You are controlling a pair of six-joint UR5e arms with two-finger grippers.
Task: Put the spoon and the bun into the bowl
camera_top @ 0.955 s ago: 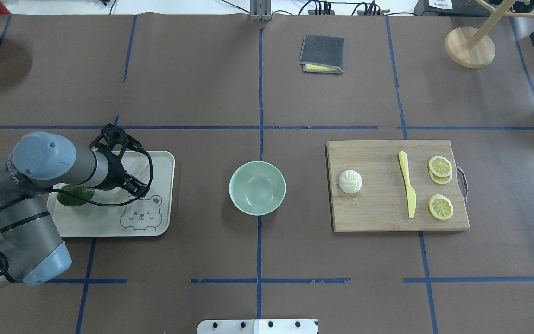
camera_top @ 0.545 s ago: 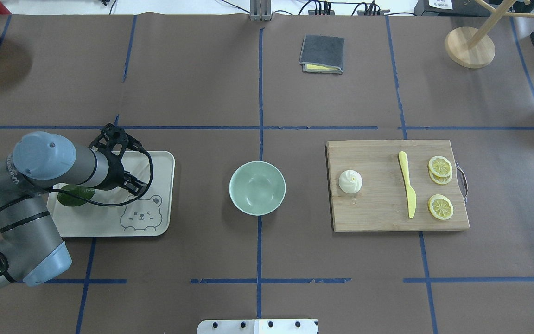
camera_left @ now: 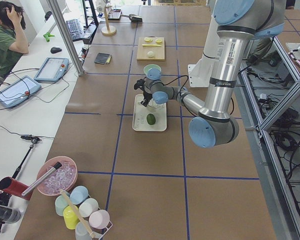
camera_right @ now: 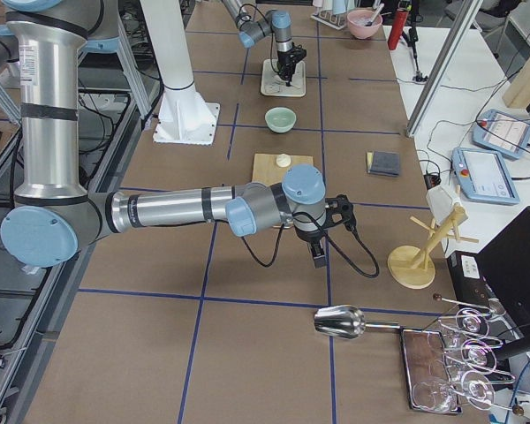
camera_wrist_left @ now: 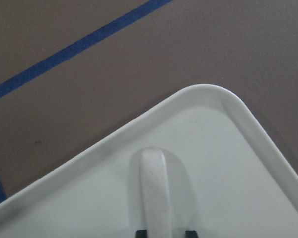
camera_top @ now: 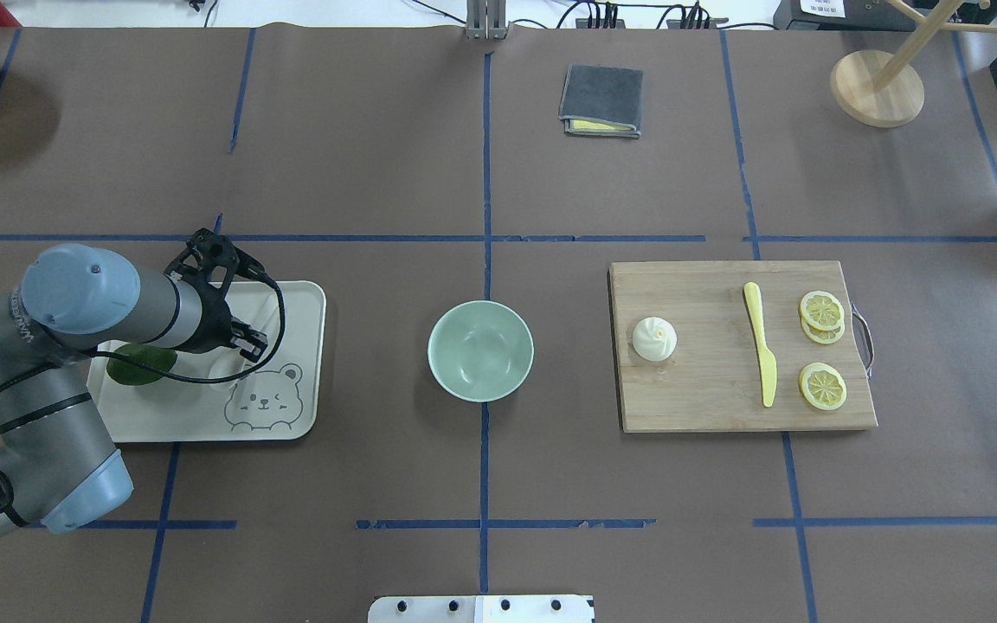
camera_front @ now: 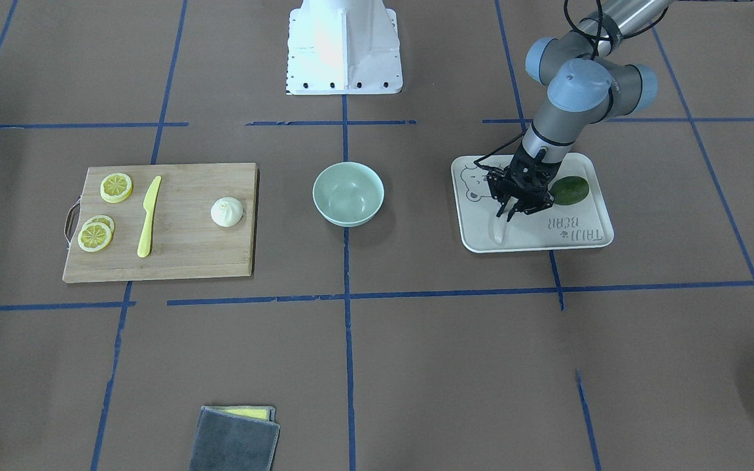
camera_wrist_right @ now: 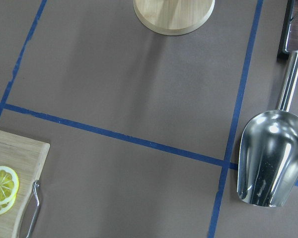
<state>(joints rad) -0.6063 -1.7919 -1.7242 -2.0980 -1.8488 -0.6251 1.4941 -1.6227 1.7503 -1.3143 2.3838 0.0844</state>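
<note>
The left gripper (camera_front: 508, 214) stands low over the white tray (camera_top: 196, 417), which lies to the robot's left of the bowl (camera_top: 464, 374). Its two black fingertips (camera_wrist_left: 141, 232) sit on either side of the handle of the spoon (camera_wrist_left: 156, 193) with only a narrow opening, and I cannot tell if they press on it. The spoon lies flat on the tray. Its handle is smooth and rounded, so I think the main danger is that it slips or turns between the jaws when lifted, because the deep scoop hangs to one side of the hold. The dark green fruit (camera_top: 145, 363), on the same tray but further from the bowl, could be pushed by the wrist. Over the empty bowl, a release from too high may make the spoon bounce off the rim. The bun (camera_top: 654, 338) sits on the cutting board (camera_top: 706, 394) on the bowl's other side. It is round and may roll away if it is squeezed off-centre. The right gripper (camera_right: 317, 254) hovers well beyond that board, and I cannot tell how its jaws stand.
</note>
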